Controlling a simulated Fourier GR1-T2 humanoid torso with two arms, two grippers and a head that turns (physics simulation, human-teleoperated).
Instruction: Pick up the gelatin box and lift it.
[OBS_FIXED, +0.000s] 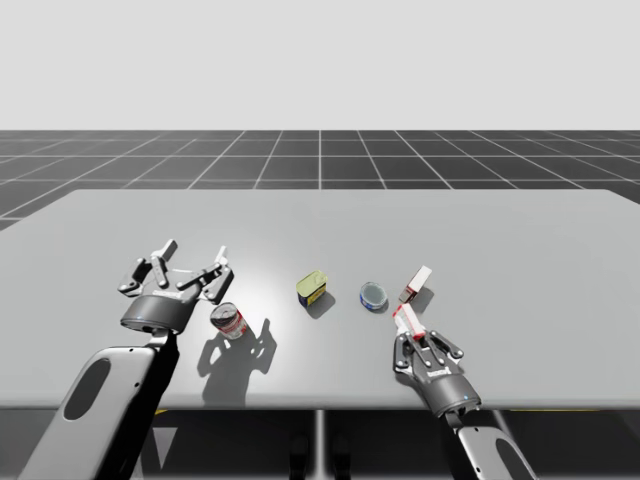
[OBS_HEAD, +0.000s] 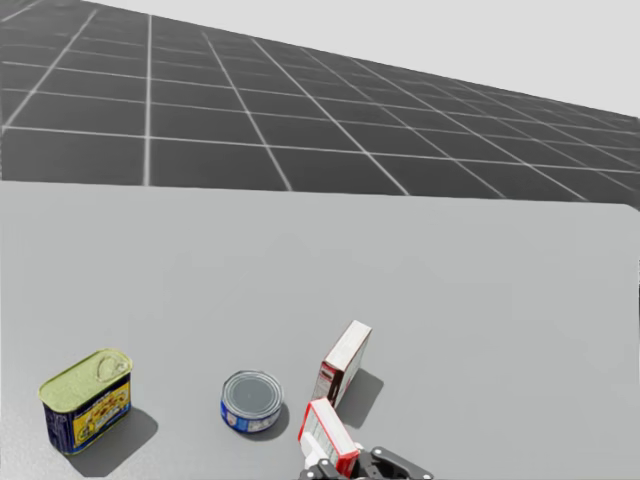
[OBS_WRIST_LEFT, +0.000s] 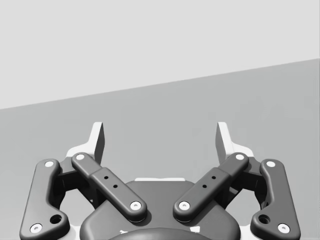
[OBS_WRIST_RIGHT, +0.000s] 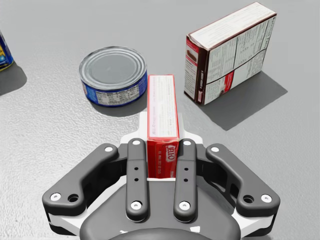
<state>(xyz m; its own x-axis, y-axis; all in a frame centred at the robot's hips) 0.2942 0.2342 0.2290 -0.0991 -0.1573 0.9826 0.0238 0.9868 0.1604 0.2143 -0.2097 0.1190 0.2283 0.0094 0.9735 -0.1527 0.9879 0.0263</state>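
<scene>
Left gripper (OBS_WRIST_LEFT: 160, 142) spread wide above the table, red can (OBS_FIXED: 229, 321) beside it. Then the yellow tin (OBS_FIXED: 313, 288) and the blue can (OBS_FIXED: 373, 296). Right gripper (OBS_WRIST_RIGHT: 161, 145) clamps the gelatin box (OBS_WRIST_RIGHT: 162, 115) near the blue can, with a bigger box (OBS_WRIST_RIGHT: 230, 52) just beyond.

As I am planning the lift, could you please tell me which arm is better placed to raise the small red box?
Right. My right gripper has its fingers closed on the small red box from both sides; my left gripper stands open, far off, near the red-and-white can.
</scene>
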